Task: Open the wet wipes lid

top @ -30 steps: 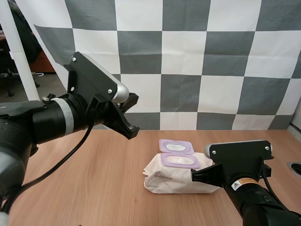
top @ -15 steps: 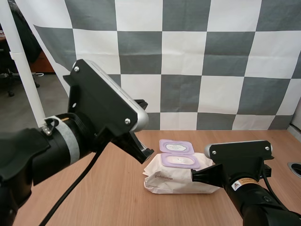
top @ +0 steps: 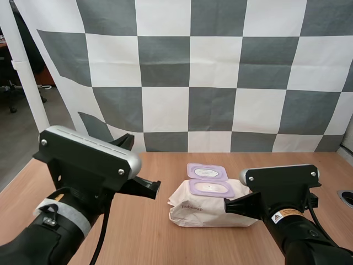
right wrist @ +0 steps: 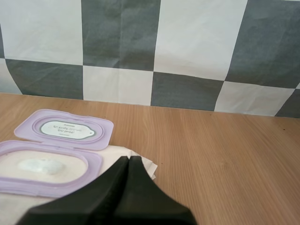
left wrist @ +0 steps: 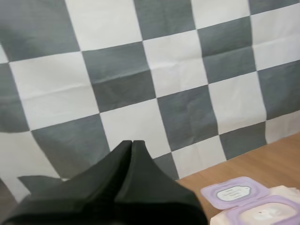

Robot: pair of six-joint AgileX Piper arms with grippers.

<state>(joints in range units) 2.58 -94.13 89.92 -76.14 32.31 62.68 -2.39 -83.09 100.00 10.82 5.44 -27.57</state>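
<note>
Wet wipes pack (top: 205, 210): centre-right of table (top: 138, 232); purple lid (top: 207, 171) flipped back, opening exposed.
Left gripper (top: 150, 187): fingers together, empty; pulled back to near left in the last second.
Right gripper (top: 230, 206): closed, empty, at the pack's right end.
Task appears done.

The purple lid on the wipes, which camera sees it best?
The right wrist view. There the lid is near and big, flipped open flat behind the opening, its white label facing up. The high view shows the lid smaller, from farther off. The left wrist view shows it open too, but smaller.
</note>
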